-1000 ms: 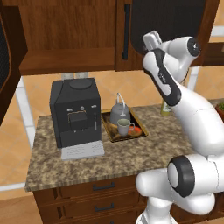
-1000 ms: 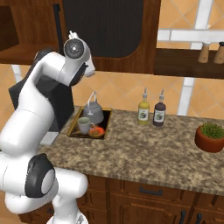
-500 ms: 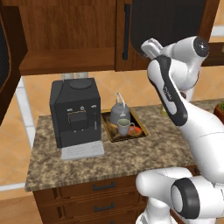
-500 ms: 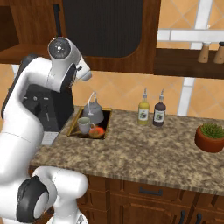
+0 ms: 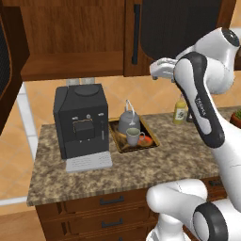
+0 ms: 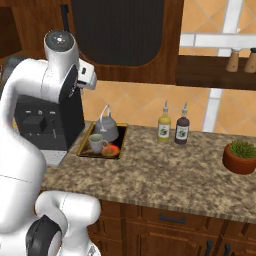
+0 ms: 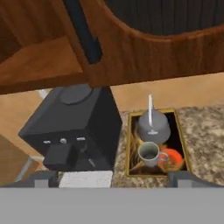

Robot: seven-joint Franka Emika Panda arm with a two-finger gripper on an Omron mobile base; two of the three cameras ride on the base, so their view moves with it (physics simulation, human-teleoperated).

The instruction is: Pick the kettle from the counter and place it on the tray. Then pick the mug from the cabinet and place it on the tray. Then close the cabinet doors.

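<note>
Right door [image 5: 136, 35] beside raised end effector [image 5: 157, 70]

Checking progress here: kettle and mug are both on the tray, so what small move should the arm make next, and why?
Probably swing the open gripper toward the left cabinet door, which stands swung out while the right door looks closed. The kettle and mug already sit on the tray, so only the doors remain.

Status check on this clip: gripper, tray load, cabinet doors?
Gripper open, empty, raised beside the right cabinet door. Kettle and mug both on the tray. Left door swung open, cabinet not yet closed.
</note>
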